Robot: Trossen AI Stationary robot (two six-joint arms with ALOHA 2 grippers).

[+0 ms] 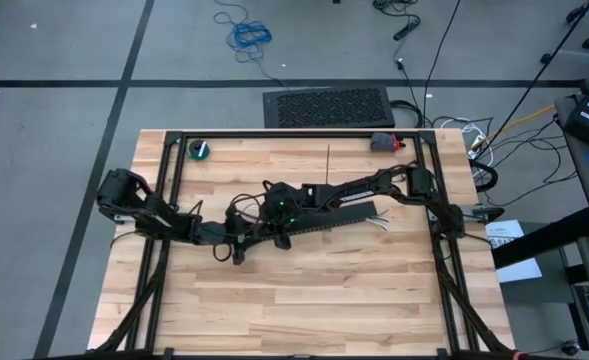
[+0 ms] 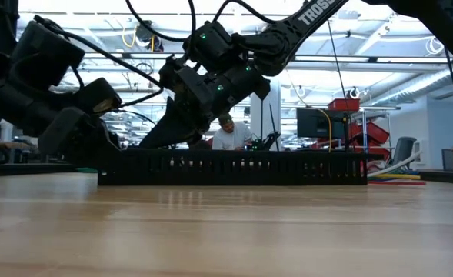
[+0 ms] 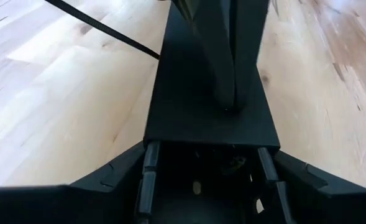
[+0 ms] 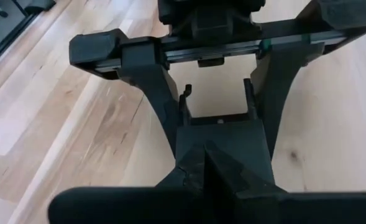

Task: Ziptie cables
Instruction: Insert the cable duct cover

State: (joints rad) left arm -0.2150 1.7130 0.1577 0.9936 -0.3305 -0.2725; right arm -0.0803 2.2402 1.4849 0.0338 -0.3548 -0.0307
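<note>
Left gripper (image 4: 217,99): sits across the duct (image 1: 339,218) end; I cannot tell if it squeezes.
Right gripper (image 3: 231,102): pinched tight, tip on the duct top.
Cables (image 2: 399,178): in the duct, ends poking out the far end.
Ziptie (image 1: 328,165): running from the duct toward the back edge.
Worry: a hard push might tip the duct and spill the cables.

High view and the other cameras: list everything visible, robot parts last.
table: one, light wood, under both arms
black slotted duct: one, table centre
cables: one multicoloured bundle, at the duct's right end
ziptie: one, dark, straight, behind the duct
round item: one, teal, back left
small object: one, dark grey, back right
person: one, beyond the table
left gripper: at the duct's left end
right gripper: shut, on the duct
</note>
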